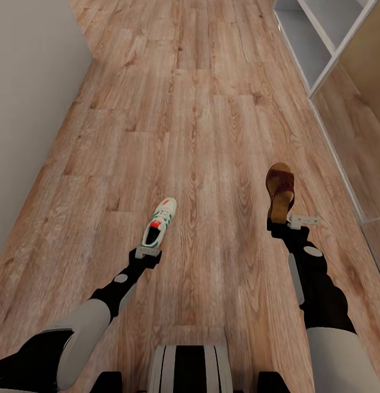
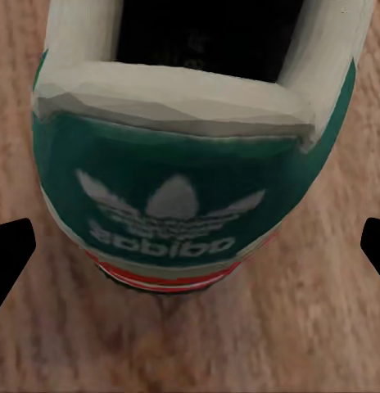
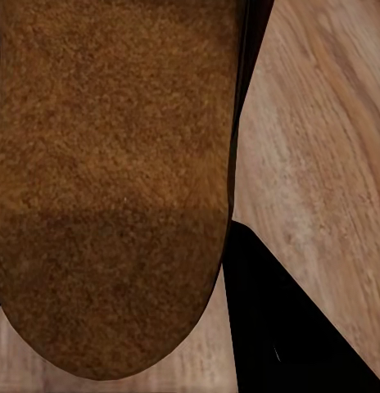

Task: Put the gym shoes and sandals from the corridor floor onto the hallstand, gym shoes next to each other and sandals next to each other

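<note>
Light brown wood-grain planks make up the corridor floor [image 1: 212, 125], running away from the robot between a plain grey wall [image 1: 26, 109] on its left and a pale unit on its right.

Nearest, the left gripper [image 1: 147, 252] sits at the heel of a gym shoe [image 1: 160, 221], which points away up the corridor, toe slightly toward the right. From the head view I cannot tell whether the shoe rests on the planks or is lifted. The left wrist view adds what the head view hides: the green heel tab [image 2: 178, 196] with its white trefoil logo, the dark mouth of the shoe [image 2: 202, 33], and black fingertips [image 2: 10, 254] standing wide at either side, apart from the heel, so this gripper is spread and holds nothing.

A little farther up the corridor, the right gripper [image 1: 288, 222] is at the heel of a brown sandal [image 1: 280, 191]. The right wrist view shows the tan footbed [image 3: 116, 180] close up, with a black finger [image 3: 280, 327] beside it; whether that gripper clamps the sandal I cannot tell.

Farthest, at the far right edge of the floor, stand the open white compartments of the hallstand [image 1: 321, 49].
</note>
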### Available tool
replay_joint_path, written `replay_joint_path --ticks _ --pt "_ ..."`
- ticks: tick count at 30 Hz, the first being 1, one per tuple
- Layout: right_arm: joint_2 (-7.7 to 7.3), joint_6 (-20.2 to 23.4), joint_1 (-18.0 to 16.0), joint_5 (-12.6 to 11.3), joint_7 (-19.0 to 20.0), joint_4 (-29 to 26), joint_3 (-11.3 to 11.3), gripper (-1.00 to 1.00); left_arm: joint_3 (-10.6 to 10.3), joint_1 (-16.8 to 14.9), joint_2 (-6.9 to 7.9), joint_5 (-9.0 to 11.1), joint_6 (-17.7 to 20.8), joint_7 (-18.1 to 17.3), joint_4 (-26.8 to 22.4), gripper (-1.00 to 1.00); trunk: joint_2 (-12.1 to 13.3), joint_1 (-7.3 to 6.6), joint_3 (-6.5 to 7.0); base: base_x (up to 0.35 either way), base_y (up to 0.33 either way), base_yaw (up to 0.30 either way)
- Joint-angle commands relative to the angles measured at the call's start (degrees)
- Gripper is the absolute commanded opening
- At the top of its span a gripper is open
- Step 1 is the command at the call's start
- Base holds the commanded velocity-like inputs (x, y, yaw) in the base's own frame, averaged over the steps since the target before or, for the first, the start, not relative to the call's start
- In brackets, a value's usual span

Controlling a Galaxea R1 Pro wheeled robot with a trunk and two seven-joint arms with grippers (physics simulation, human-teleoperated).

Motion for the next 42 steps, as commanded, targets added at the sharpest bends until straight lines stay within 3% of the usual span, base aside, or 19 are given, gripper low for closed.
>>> replay_joint_path --ticks 1,22,23,42 --pt "-0.01 0.38 -0.01 0.33 -0.05 -0.07 0.03 -1.0 0.5 -0.03 -0.03 -0.48 -0.17 -0.25 0.03 1.0 -0.01 0.0 -0.03 0.187 0.0 0.0" --pt "-0.01 0.38 -0.03 0.31 -0.05 -0.07 0.03 -1.0 0.41 -0.03 -0.07 -0.48 -0.17 -0.25 0.04 1.0 -0.01 0.0 -0.03 0.044 0.0 0.0" --pt "-0.01 0.38 -0.03 0.32 -0.05 -0.06 0.03 -1.0 0.44 -0.03 -0.07 -0.48 -0.17 -0.25 0.04 -1.0 -0.01 0.0 -0.03 0.0 0.0 0.0" --pt "-0.01 0.38 -0.01 0.33 -0.03 -0.08 0.03 -1.0 0.5 -0.03 0.01 -0.48 -0.17 -0.25 -0.07 -1.0 -0.01 0.0 -0.03 0.0 0.0 0.0"
